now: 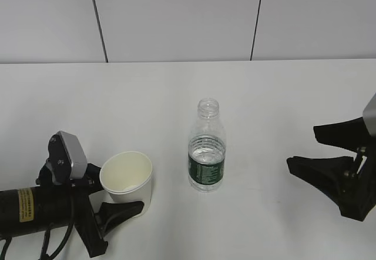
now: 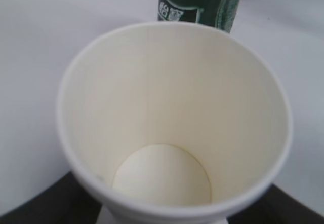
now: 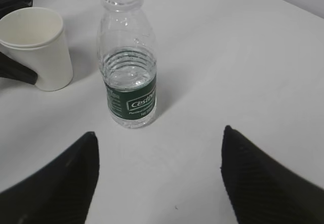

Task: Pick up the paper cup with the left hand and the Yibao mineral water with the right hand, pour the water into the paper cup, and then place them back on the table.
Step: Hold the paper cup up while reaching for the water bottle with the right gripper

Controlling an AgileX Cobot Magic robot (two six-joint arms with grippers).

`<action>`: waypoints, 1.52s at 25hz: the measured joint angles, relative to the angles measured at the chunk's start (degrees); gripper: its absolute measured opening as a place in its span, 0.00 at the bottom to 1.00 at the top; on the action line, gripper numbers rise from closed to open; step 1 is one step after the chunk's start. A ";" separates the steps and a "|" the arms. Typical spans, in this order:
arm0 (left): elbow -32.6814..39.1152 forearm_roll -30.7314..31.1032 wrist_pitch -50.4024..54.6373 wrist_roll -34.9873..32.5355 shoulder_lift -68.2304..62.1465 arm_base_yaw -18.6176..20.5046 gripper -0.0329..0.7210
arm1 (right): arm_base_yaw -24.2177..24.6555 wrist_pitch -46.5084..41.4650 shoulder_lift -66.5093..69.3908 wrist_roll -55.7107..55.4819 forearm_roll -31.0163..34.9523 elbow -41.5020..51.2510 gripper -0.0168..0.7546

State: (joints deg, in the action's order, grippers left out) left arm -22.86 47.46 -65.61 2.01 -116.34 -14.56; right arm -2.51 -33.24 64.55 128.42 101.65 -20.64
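Observation:
The paper cup (image 1: pixel 128 175) stands at the front left of the table (image 1: pixel 264 95) and is empty inside (image 2: pixel 172 107). My left gripper (image 1: pixel 126 190) lies low on the table with one black finger on each side of the cup, shut on it. The Yibao mineral water bottle (image 1: pixel 207 154) stands upright and uncapped at the middle, just right of the cup, about half full of clear water. My right gripper (image 1: pixel 301 147) is open and empty at the right, well apart from the bottle. In the right wrist view the bottle (image 3: pixel 129 72) and the cup (image 3: pixel 38 46) lie ahead of the gripper (image 3: pixel 159 138).
The bottle's green label (image 2: pixel 197 1) shows just behind the cup's rim in the left wrist view. A white panelled wall (image 1: pixel 176 19) runs along the table's far edge. Bare tabletop lies between the bottle and my right gripper.

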 joint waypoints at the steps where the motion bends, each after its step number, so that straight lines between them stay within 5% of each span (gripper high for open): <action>1: 0.00 -0.02 0.00 0.00 0.00 0.00 0.66 | 0.11 0.00 0.00 0.29 0.00 0.00 0.73; 16: 0.00 -0.02 0.00 0.00 0.00 0.00 0.66 | 2.04 -0.48 -1.12 0.39 -1.53 0.00 0.73; 27: 0.00 -0.07 0.00 0.00 0.00 0.00 0.66 | 2.04 2.99 -6.25 -26.08 -28.52 0.00 0.73; 35: 0.00 -0.07 0.00 0.00 0.00 0.00 0.66 | 2.04 13.15 -16.05 -56.69 -53.16 0.00 0.73; 38: 0.00 -0.07 0.00 0.00 0.00 0.00 0.66 | 2.04 18.44 -18.60 -64.36 -57.19 0.25 0.73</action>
State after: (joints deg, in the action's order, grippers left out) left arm -22.86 47.39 -65.61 2.01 -116.34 -14.56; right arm -0.47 -14.80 45.96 64.06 44.46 -20.39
